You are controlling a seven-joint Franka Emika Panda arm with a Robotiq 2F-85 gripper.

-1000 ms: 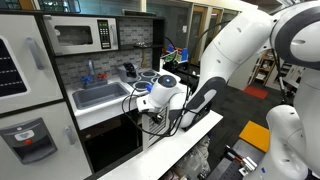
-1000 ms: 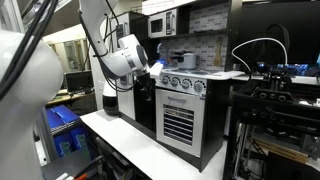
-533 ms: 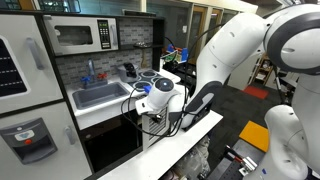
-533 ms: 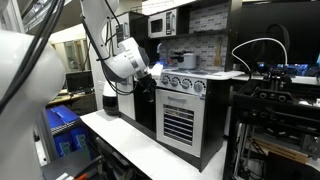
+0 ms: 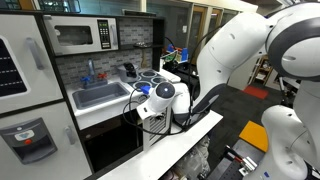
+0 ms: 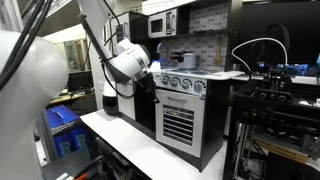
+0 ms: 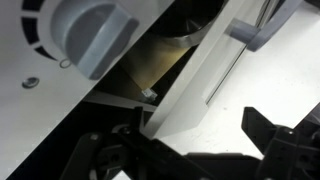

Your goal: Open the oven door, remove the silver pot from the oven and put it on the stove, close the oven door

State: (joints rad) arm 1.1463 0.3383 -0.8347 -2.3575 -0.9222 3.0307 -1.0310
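Hovering at the front of a white toy kitchen, the robot's gripper (image 7: pixel 190 150) has its two dark fingers (image 7: pixel 282 140) spread wide apart, clamped on nothing. In the wrist view the fingers frame a white panel that runs diagonally across the picture. Above it sits a large round pale knob (image 7: pixel 95 35). Between the knob's panel and the white panel is a narrow gap with a yellowish-brown surface inside. Whether this gap means a door stands ajar cannot be told.

In an exterior view the oven door (image 6: pixel 178 122), narrow and white with a window of grey horizontal slats, sits upright below a row of round silver knobs (image 6: pixel 181 85). The white arm's rounded wrist (image 6: pixel 128 61) is near the upper corner of that door, beside the knobs. The stove (image 5: pixel 152 74) (image 6: pixel 190 68) is the flat white cooktop above the knobs, with round grey burner rings. Whether the silver pot is on the stove cannot be made out for certain.

Beside the stove lies a grey sink (image 5: pixel 98 97), and a silver microwave (image 5: pixel 82 36) is mounted above it. A long white table (image 5: pixel 170 145) stands in front of the kitchen.
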